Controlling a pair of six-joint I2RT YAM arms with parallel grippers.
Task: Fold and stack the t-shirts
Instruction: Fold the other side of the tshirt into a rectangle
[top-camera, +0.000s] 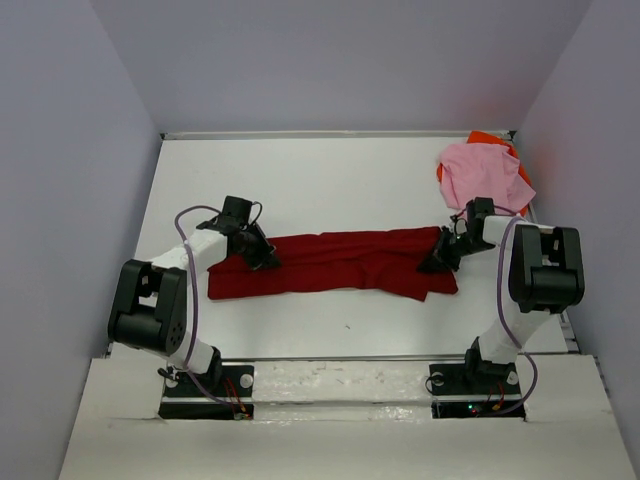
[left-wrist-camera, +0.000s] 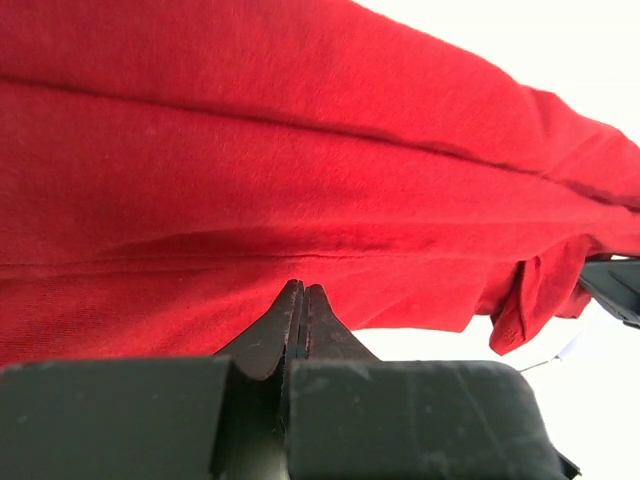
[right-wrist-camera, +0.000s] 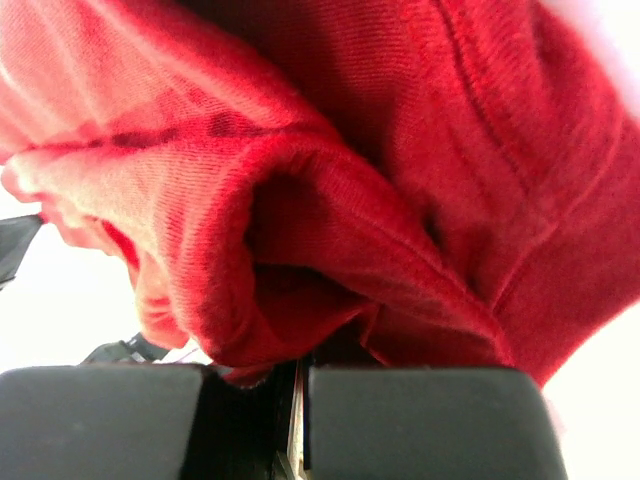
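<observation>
The dark red t-shirt (top-camera: 330, 262) lies as a long folded band across the middle of the white table (top-camera: 300, 180). My left gripper (top-camera: 265, 258) is at the band's left part, jaws shut. In the left wrist view its tips (left-wrist-camera: 302, 287) are empty, just over the cloth (left-wrist-camera: 300, 150). My right gripper (top-camera: 438, 262) is shut on the band's right end. There the red cloth (right-wrist-camera: 400, 150) bunches over the fingers and hides their tips (right-wrist-camera: 300, 350). A light pink t-shirt (top-camera: 480, 175) lies crumpled at the back right, on top of a bright orange one (top-camera: 490, 138).
Grey walls close in the table at the left, back and right. The pink and orange pile sits just behind my right arm (top-camera: 545, 265). The arm bases (top-camera: 205, 385) stand on the near edge strip.
</observation>
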